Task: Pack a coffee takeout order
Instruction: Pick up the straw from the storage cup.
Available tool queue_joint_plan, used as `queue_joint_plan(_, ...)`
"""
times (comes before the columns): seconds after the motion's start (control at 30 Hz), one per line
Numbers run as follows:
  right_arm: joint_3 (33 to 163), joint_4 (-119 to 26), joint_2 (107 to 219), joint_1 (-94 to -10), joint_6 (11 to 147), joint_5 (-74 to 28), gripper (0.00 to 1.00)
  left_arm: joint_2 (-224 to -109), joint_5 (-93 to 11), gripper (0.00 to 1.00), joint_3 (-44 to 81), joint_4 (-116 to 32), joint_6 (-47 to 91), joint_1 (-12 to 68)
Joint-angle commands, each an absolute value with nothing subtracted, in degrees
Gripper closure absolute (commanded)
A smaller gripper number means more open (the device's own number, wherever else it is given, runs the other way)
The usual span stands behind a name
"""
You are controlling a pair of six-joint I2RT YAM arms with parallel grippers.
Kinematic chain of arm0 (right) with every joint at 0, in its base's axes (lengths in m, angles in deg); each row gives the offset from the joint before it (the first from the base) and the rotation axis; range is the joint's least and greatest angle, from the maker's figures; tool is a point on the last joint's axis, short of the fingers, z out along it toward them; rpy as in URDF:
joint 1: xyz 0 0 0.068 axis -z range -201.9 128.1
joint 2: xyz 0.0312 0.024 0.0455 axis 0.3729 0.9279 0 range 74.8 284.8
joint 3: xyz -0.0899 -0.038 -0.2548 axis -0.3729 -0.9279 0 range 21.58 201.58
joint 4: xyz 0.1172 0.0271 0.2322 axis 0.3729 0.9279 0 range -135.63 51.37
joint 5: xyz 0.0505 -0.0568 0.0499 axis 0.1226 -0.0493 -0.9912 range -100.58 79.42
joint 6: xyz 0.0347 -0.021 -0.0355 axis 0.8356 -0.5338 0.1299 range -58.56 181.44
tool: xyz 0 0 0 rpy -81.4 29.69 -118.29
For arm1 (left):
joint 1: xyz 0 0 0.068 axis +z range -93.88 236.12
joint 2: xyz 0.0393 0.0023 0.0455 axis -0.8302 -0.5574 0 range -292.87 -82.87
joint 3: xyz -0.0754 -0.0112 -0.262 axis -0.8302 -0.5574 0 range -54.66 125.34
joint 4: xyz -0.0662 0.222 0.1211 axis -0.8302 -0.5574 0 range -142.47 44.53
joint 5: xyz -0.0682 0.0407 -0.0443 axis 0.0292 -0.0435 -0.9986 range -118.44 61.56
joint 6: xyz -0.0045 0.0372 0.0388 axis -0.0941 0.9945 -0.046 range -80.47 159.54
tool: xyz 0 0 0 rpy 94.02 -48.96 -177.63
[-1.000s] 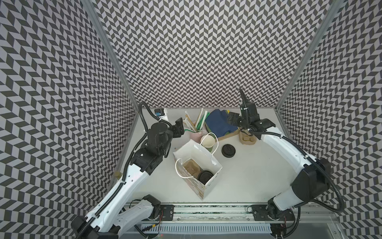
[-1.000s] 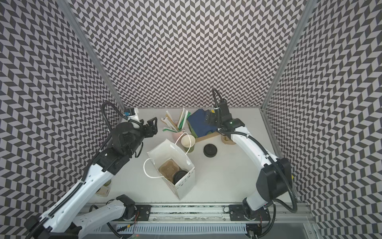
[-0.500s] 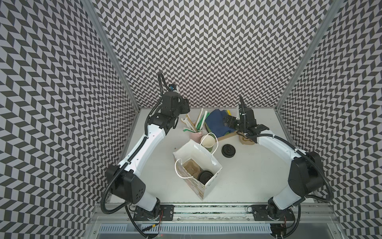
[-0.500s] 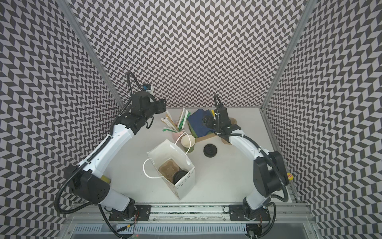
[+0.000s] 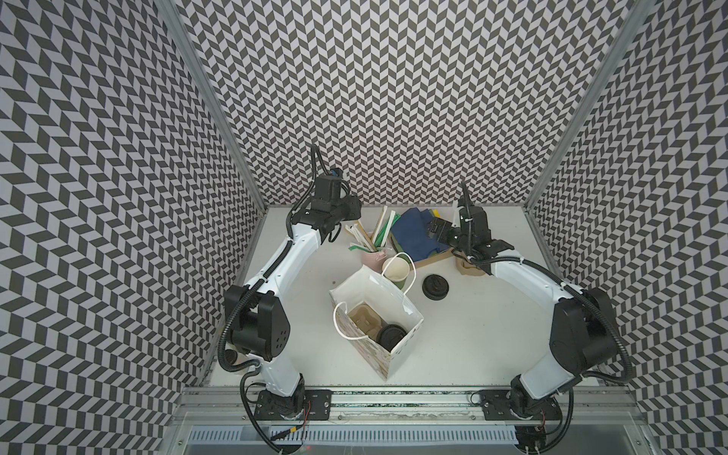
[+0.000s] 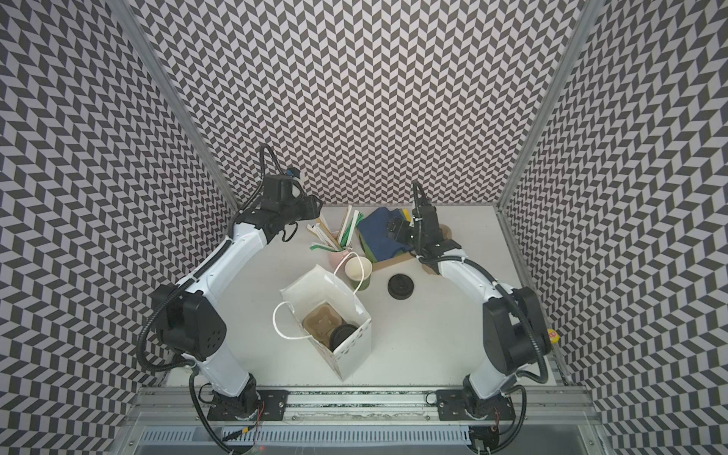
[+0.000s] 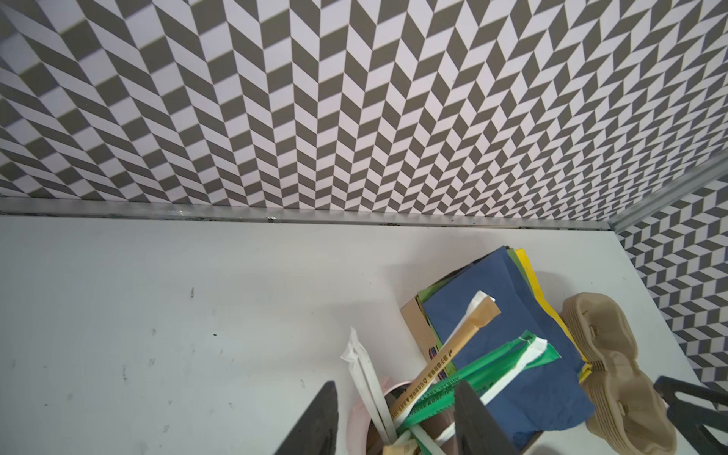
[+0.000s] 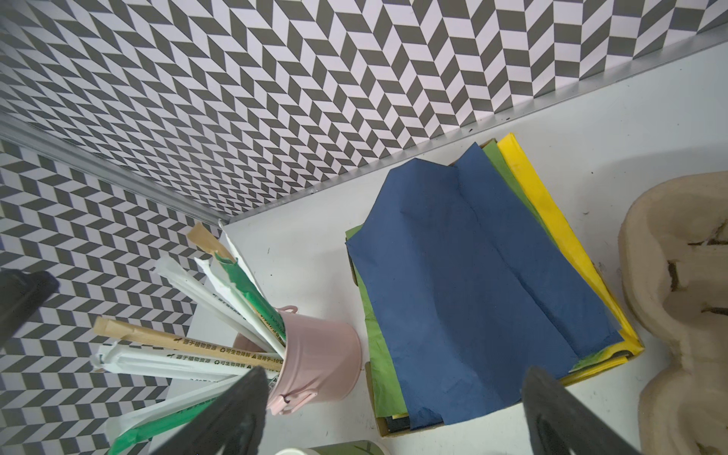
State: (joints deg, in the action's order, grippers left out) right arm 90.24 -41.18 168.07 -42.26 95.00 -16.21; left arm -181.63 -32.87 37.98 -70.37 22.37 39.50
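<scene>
Tan moulded-pulp cup carrier (image 5: 363, 320) lay inside the white paper bag (image 5: 370, 285) at the middle of the counter (image 5: 472, 335) in both top views, with a black-lidded cup (image 5: 390, 337) beside it in the bag. Just behind the bag stood the small green paper cup (image 5: 395, 271), uncovered and white inside. The black round plastic lid (image 5: 435, 286) lay on the counter near it, not touching. By the back edge the dark blue napkin (image 5: 411, 232) topped a coloured pile, and the right hand (image 5: 435, 230) hung over it.

From the left wrist, the left hand (image 7: 396, 388) had its fingers apart, with paper-wrapped straws (image 7: 468, 335) showing in the gap. Contact could not be told.

From the right wrist, the fingers stood wide apart, holding nothing, above the napkin and beside a pink metal bucket (image 8: 319, 354).
</scene>
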Motion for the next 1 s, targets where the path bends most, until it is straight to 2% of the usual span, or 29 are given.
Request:
queue_joint_plan(0.0, 90.0, -45.1, 166.9, -41.9, 95.7, -18.4, 0.02, -181.4, -37.0, 0.56, 36.9, -69.1, 23.2, 39.2)
queue_joint_plan(0.3, 89.3, -44.8, 165.8, -41.9, 95.5, -19.3, 0.02, -181.3, -31.8, 0.52, 34.6, -69.9, 23.4, 39.1)
queue_joint_plan(0.7, 89.1, -44.3, 164.1, -42.0, 95.3, -19.4, 0.02, -183.4, -30.4, 0.61, 35.2, -70.9, 23.5, 37.2)
queue_joint_plan(0.97, 89.0, -44.2, 164.0, -42.0, 95.3, -19.9, 0.02, -183.5, -27.3, 0.58, 35.2, -71.3, 23.9, 37.1)
